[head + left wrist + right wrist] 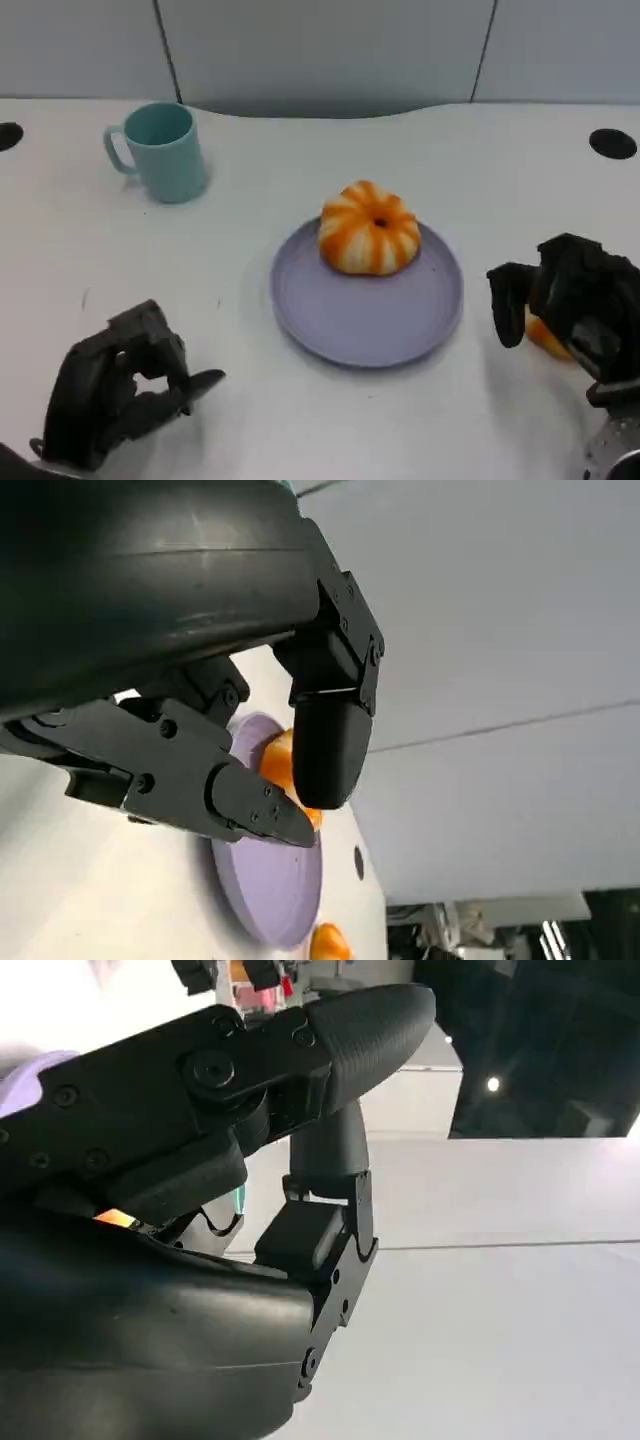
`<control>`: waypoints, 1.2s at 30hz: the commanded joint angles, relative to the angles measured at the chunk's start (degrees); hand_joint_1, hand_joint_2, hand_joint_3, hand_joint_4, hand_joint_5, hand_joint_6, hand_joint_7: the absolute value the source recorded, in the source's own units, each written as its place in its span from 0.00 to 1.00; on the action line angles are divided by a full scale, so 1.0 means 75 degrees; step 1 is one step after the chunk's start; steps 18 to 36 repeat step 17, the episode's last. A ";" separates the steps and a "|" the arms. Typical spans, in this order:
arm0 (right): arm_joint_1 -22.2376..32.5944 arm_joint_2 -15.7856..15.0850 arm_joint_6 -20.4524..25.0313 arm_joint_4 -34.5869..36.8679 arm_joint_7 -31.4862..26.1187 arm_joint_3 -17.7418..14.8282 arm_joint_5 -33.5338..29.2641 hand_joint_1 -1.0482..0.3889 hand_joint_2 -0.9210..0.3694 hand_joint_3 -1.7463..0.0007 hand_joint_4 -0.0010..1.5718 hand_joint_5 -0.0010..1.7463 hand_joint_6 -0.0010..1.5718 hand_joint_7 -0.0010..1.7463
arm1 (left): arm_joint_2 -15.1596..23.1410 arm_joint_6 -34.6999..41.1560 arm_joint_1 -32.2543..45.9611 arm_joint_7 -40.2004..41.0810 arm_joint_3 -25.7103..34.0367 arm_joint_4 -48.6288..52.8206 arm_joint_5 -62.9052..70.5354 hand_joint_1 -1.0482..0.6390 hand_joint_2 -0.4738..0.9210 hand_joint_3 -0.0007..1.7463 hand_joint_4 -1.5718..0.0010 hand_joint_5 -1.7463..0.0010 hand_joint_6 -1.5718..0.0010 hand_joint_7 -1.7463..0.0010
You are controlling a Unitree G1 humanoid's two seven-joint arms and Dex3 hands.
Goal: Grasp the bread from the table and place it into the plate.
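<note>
plate (365, 325): 1, holds 1 bread (369, 228) | mug (160, 151): 1 | left hand (120, 395) released | right hand (570, 300) near orange piece (545, 338)

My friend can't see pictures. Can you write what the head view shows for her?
An orange-and-white striped bread sits on a purple plate on a white table. A teal mug stands behind; the left hand rests empty, the right hand over something orange.

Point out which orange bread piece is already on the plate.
The striped, pumpkin-shaped bread sits on the purple plate, toward its far rim. The other orange piece lies on the table beside the right hand.
</note>
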 commanded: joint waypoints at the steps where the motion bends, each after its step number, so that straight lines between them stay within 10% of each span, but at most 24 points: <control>1: 0.0010 -0.0133 0.0097 0.0004 0.0194 -0.0080 0.0083 0.40 0.00 0.94 0.57 1.00 0.48 0.89 | 0.0075 -0.0133 -0.0101 -0.0086 0.0117 0.0079 0.0110 0.52 0.35 0.85 0.32 0.00 0.47 0.00; 36: 0.0059 -0.0186 -0.0041 -0.0049 0.0026 0.0022 -0.0079 0.36 0.00 0.92 0.58 1.00 0.49 0.88 | -0.0062 -0.0265 -0.0138 -0.0097 0.0314 0.0142 0.0100 0.48 0.33 0.86 0.30 0.00 0.46 0.00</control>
